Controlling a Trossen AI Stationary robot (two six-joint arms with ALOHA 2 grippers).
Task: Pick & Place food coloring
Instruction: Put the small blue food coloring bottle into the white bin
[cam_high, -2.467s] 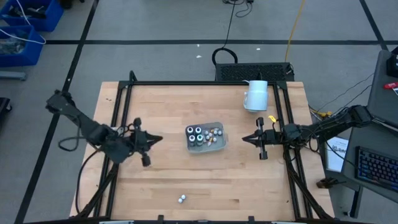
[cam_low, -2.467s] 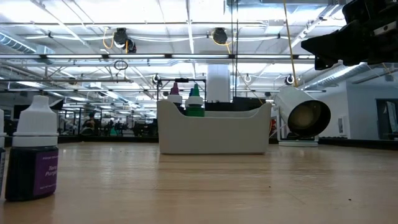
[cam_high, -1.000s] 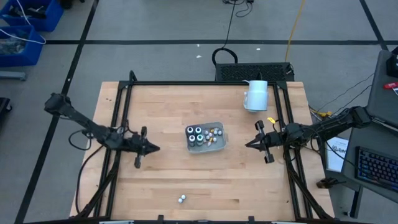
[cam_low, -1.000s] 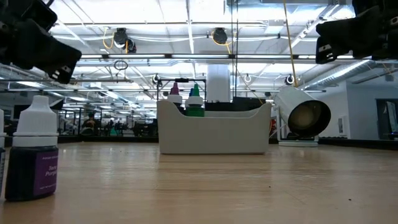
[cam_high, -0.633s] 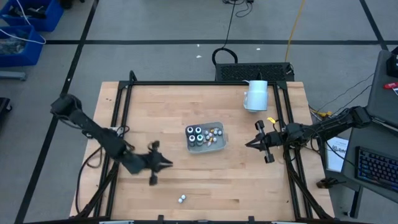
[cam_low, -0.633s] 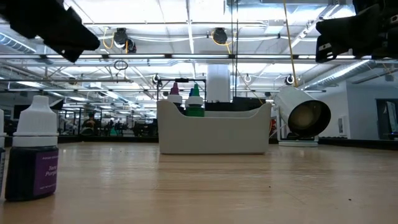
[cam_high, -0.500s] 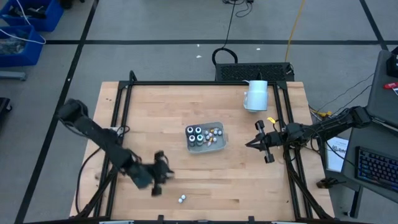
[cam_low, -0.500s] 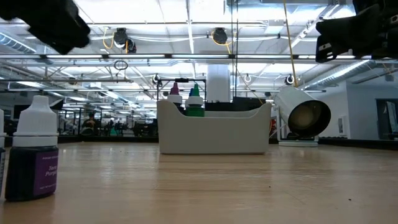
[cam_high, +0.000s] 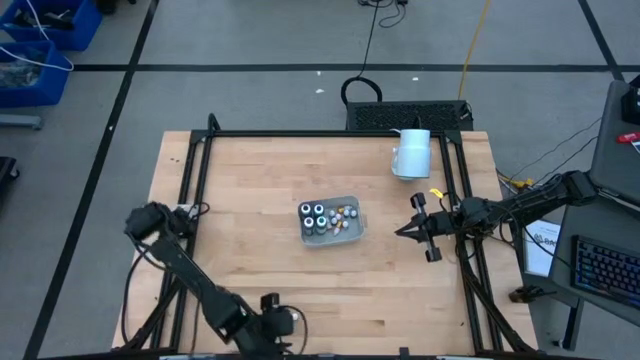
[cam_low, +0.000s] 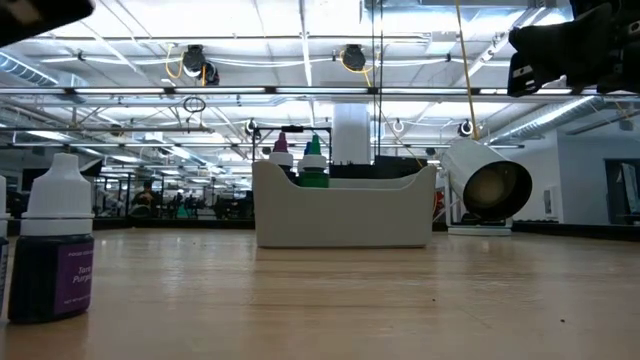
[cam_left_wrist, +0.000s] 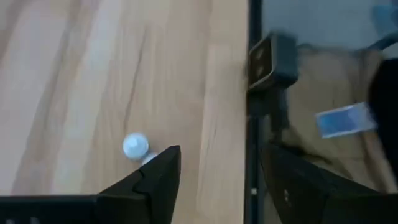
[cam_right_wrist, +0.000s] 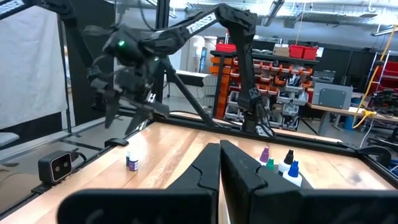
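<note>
Currently: left gripper (cam_high: 283, 322) spread wide above two food coloring bottles (cam_left_wrist: 135, 145) by near table edge (cam_high: 400, 340). Right gripper (cam_high: 400, 231) clenched empty, beside tray (cam_high: 352, 229) with remaining bottles.

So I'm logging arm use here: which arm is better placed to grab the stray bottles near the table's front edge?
Left, most likely. The left gripper is open near the front edge, right over the stray bottles. The right gripper is shut, far off beside the tray.
</note>
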